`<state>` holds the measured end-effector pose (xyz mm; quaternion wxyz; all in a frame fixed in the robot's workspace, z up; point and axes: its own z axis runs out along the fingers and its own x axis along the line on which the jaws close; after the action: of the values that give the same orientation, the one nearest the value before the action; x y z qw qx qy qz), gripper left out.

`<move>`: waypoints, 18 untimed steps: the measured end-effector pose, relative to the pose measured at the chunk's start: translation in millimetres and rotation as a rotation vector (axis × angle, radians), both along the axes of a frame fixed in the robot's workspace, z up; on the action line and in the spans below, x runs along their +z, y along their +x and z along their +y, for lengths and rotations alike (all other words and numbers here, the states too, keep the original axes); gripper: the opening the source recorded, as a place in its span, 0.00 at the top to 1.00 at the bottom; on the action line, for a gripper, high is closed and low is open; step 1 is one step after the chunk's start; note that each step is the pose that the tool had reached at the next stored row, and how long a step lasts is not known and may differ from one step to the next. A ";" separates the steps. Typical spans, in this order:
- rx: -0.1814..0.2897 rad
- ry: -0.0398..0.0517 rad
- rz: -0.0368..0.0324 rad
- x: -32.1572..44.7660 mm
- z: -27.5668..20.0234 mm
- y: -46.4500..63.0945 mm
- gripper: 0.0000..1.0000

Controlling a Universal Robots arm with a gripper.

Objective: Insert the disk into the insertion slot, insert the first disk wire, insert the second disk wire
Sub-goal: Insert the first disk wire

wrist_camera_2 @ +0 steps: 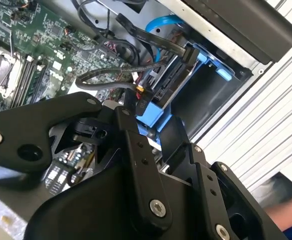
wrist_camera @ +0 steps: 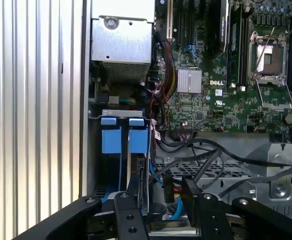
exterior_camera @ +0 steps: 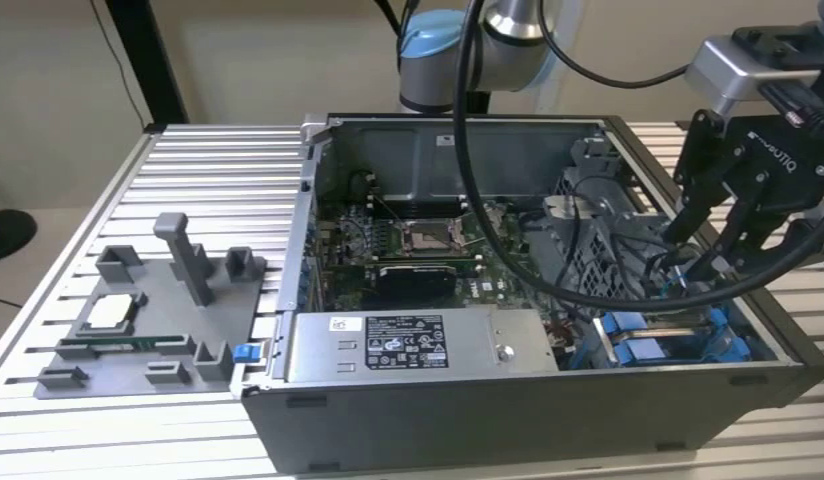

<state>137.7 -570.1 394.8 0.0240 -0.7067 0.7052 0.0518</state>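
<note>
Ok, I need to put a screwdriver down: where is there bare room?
Bare table beyond the fixture tray, up to the case wall, and in front of the tray. Crowded: the insertion slot corner, with cables and the gripper.

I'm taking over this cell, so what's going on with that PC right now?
The arm reaches into the open case, with its gripper down at the blue-railed slot on the exterior view's right. In the second wrist view the disk sits in that slot in its blue carrier, and a black wire runs to its end. The gripper hangs right beside the disk among the loose wires. Whether it holds one can't be told.
</note>
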 end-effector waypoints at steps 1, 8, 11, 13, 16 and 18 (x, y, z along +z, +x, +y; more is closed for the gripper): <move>0.000 0.0000 0.0000 0.0 0.4 0.0 0.00; 0.000 0.0002 0.0000 -0.2 3.1 0.0 0.00; 0.000 0.0002 0.0000 -0.3 3.1 0.0 0.00; 0.000 0.0001 0.0000 -0.2 3.1 0.0 0.00; 0.000 0.0008 0.0000 -0.3 3.2 0.0 0.00; 0.000 0.0020 0.0000 -0.5 3.2 0.0 0.00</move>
<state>137.7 -566.9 394.3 0.0247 -0.7066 0.7052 0.0525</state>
